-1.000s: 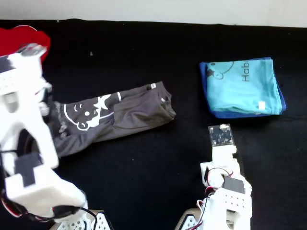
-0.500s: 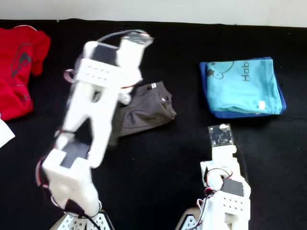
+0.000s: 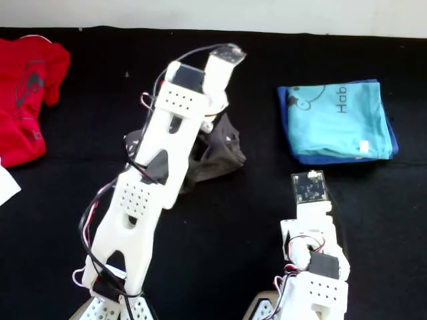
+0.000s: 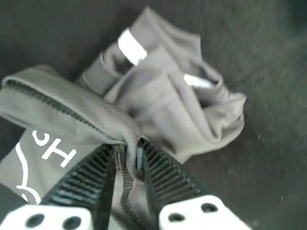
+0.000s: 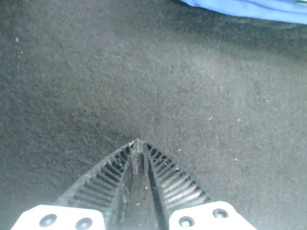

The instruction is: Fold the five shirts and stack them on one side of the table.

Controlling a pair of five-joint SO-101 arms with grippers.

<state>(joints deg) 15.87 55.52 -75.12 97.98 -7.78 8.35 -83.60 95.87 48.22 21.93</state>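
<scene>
At about five o'clock on the black table [image 3: 227, 233], nearest the bases, the right arm [image 3: 313, 273] sits low. Its right gripper [image 5: 138, 143] has its jaws pressed together with nothing between them, over bare black cloth. A strip of blue fabric lies on the table beyond its tips, apart from them.

From the seven o'clock corner the left arm [image 3: 153, 193] stretches up toward the middle of the table and leans over the grey shirt [image 3: 223, 150]. The left gripper [image 4: 128, 146] is clamped tight on a stitched hem of that shirt, with the fabric pinched between the ribbed fingers [image 4: 160, 175]. A fold of it rises over the tips. The rest of the shirt lies bunched on the table just past the gripper, showing a small white label [image 4: 130, 45] and part of a white print.

Further out, at about two o'clock, a folded teal shirt [image 3: 337, 123] rests on a folded dark blue shirt [image 3: 313, 159]. The stack is well apart from both grippers.

At about ten o'clock, by the far left edge, a red shirt [image 3: 27, 93] lies unfolded. The corner of a white sheet [image 3: 5, 187] lies just below it at nine o'clock.
</scene>
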